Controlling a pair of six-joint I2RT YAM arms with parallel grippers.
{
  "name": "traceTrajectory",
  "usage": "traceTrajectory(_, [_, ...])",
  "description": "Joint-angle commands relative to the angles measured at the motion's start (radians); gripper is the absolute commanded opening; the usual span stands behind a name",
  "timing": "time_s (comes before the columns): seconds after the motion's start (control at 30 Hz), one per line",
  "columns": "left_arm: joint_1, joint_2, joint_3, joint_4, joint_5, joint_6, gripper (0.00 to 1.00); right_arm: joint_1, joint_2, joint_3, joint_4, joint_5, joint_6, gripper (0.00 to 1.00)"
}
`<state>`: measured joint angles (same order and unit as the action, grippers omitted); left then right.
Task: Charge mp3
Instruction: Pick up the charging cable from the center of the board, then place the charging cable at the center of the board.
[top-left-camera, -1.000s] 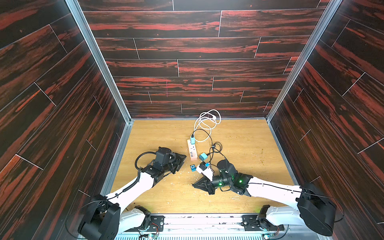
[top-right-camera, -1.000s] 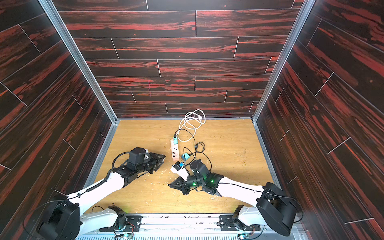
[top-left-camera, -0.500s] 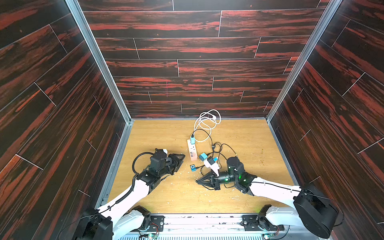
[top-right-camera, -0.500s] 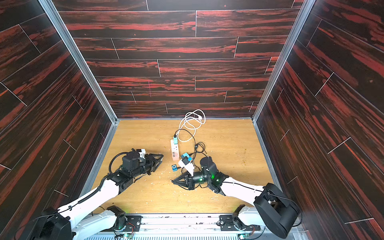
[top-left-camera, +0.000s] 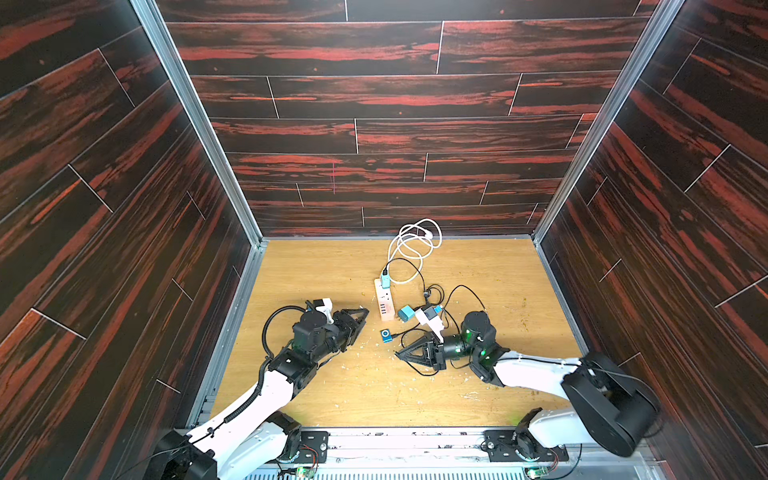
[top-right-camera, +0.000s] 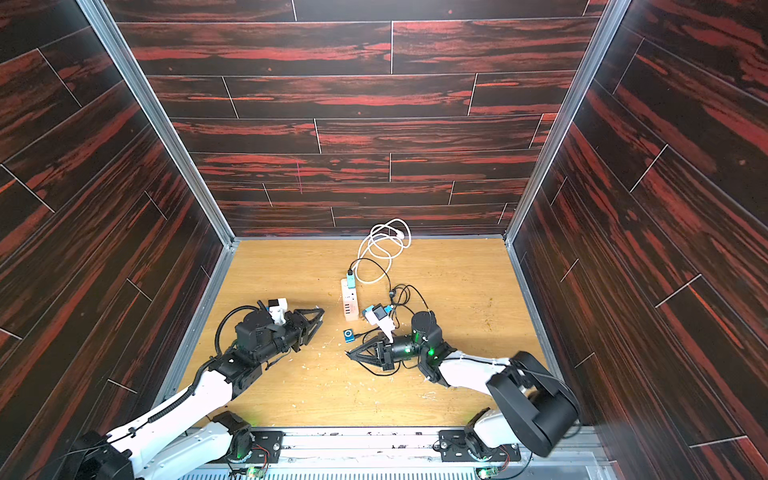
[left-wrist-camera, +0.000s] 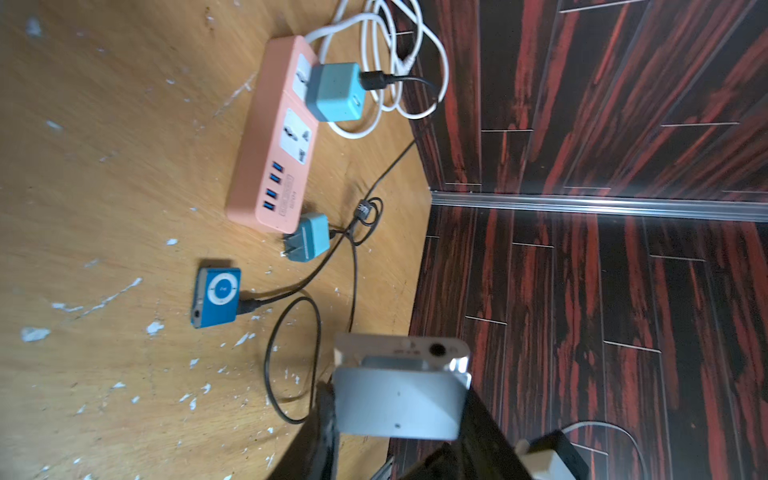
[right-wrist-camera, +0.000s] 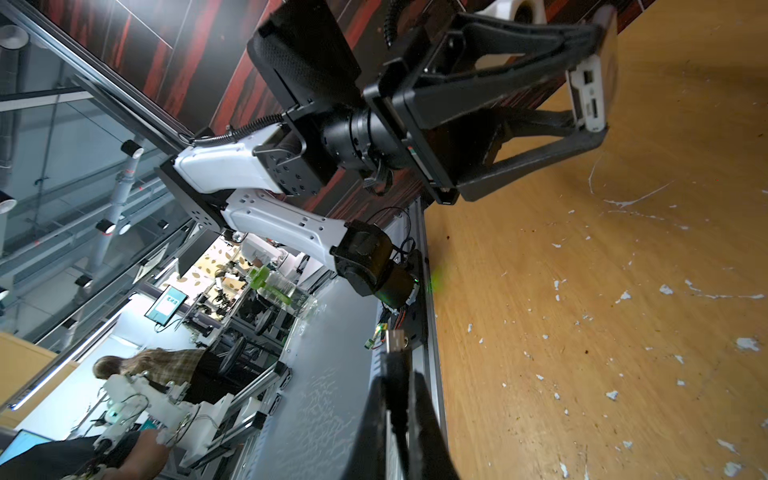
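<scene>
Top view, left gripper (top-left-camera: 360, 322): raised beside the power strip (top-left-camera: 384, 305), fingers narrow.
Top view, right gripper (top-left-camera: 398, 354): pointed toward it; a blue player (top-left-camera: 386, 335) lies between them.
Left wrist, silver player (left-wrist-camera: 399, 395): clamped by its ends between the left fingers; probably light, stiff, slippery.
Right wrist, plug (right-wrist-camera: 395, 337): pinched in the closed right fingers.

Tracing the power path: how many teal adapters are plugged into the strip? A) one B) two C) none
A: the plugged adapter sits in a socket of the strip; the loose adapter lies on the table by the strip's end, prongs bare.
</scene>
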<state>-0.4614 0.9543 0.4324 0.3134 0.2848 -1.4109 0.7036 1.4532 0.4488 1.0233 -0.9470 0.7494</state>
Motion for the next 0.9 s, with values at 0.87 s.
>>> traceTrajectory(0.87, [-0.131, -0.022, -0.027, 0.146, -0.024, 0.037, 0.0, -0.067, 0.307, 0.101, 0.605, -0.079, 0.485, 0.0])
